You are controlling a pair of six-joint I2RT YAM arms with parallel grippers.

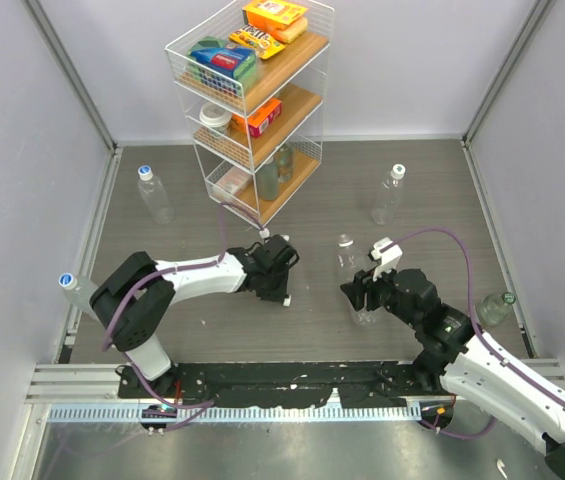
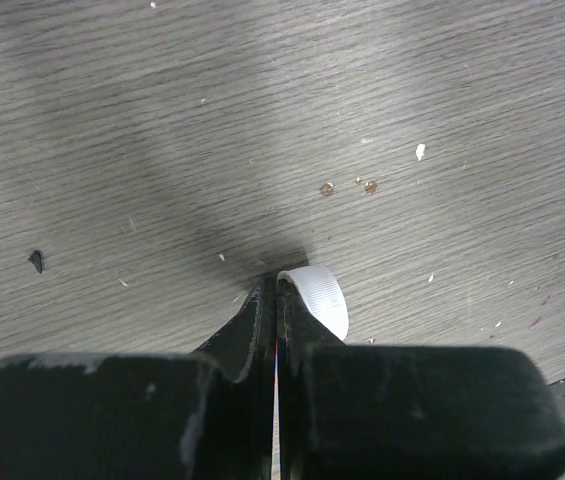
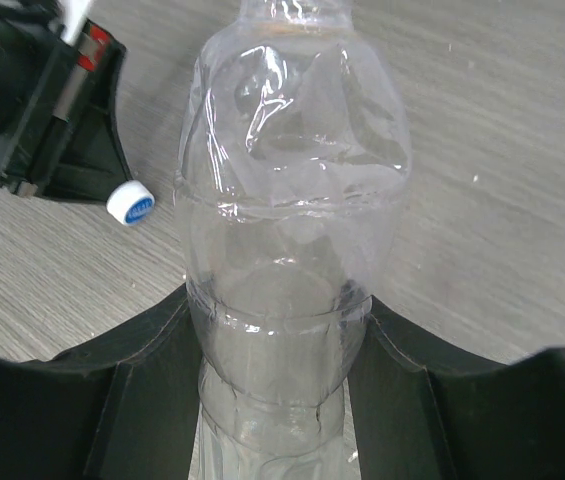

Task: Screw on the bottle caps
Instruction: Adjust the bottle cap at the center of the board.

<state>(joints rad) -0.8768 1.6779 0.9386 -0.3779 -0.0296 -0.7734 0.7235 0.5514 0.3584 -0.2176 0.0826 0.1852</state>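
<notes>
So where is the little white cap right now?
In the left wrist view the cap is held by its rim in the tip of the shut left tool. The bottle stands a little further to its right.

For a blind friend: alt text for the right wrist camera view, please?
A clear bottle is clamped between two black fingers, above a grey wood-grain table. At upper left, a small white cap is held in the tip of the left gripper.
</notes>
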